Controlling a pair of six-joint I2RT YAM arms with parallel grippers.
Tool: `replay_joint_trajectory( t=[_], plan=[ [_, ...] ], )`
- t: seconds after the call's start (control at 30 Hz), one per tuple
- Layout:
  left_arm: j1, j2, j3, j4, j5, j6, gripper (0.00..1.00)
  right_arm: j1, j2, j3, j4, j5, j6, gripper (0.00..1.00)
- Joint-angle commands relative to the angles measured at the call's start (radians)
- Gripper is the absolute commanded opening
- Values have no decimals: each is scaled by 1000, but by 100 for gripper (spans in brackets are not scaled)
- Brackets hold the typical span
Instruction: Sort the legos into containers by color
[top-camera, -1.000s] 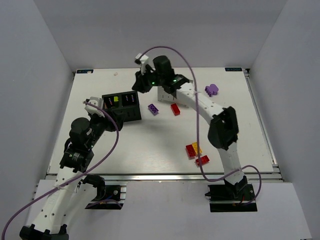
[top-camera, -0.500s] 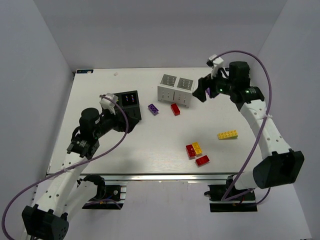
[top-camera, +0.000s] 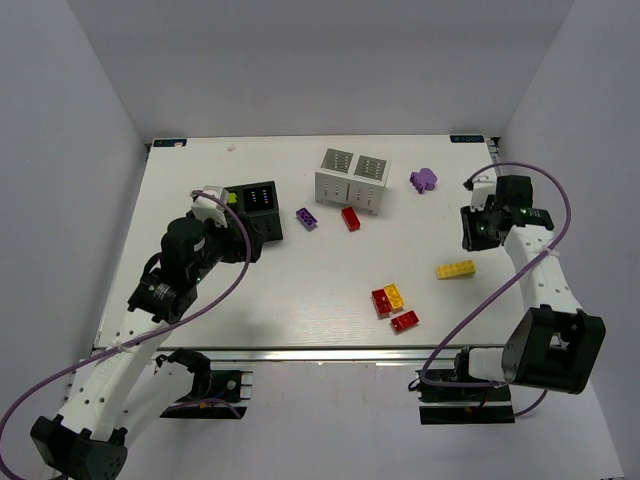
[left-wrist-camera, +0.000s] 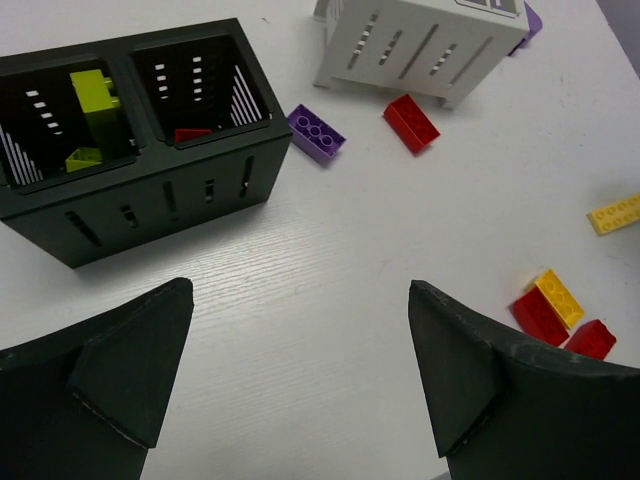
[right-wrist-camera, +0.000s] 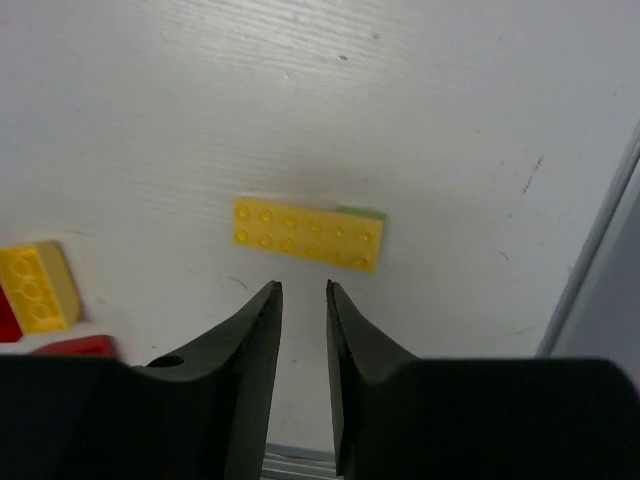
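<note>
The black box (top-camera: 252, 209) holds lime green bricks (left-wrist-camera: 93, 98) in its left cell and a red brick (left-wrist-camera: 190, 133) in its right cell. The white box (top-camera: 352, 177) stands behind the table's middle. A flat purple brick (top-camera: 306, 217) lies between the boxes, and a red brick (top-camera: 350, 218) lies in front of the white box. A purple piece (top-camera: 423, 179) lies right of the white box. A long yellow brick (top-camera: 455, 269) lies just ahead of my right gripper (right-wrist-camera: 304, 287), which is almost shut and empty. A red and yellow cluster (top-camera: 388, 298) and a red brick (top-camera: 404, 321) lie near the front. My left gripper (left-wrist-camera: 300, 370) is wide open and empty, in front of the black box.
The table's right edge rail (right-wrist-camera: 590, 250) runs close beside the long yellow brick. White walls enclose the table on three sides. A lime green sliver (right-wrist-camera: 362, 212) shows under the yellow brick's far end.
My right arm swung from over the boxes to the table's right side. The long yellow brick now lies on the table there. My left arm shifted slightly by the black box.
</note>
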Motion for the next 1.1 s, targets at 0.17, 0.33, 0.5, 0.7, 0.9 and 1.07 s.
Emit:
replay_joint_trajectory(
  t=[0.17,0.33,0.5,0.7,0.9,1.07],
  plan=[
    [-51,-18,37,-37,-132,13,98,-62,-84,-152,-45,60,-237,81],
    [-51,-17,31,-23,-73,14,98,-80,-108,-192,-11,-1,-414,87],
    [-30,-8,26,-2,22,17,98,-95,-78,-160,-19,-72,-498,85],
    [-30,-8,12,27,87,26,98,-100,-188,-229,-108,-359,-996,61],
    [-30,-11,3,32,81,31,98,-102,-145,-182,-195,-473,-1261,86],
    [-30,-15,-3,36,69,29,98,-92,-87,-171,-155,-428,-1321,89]
  ],
)
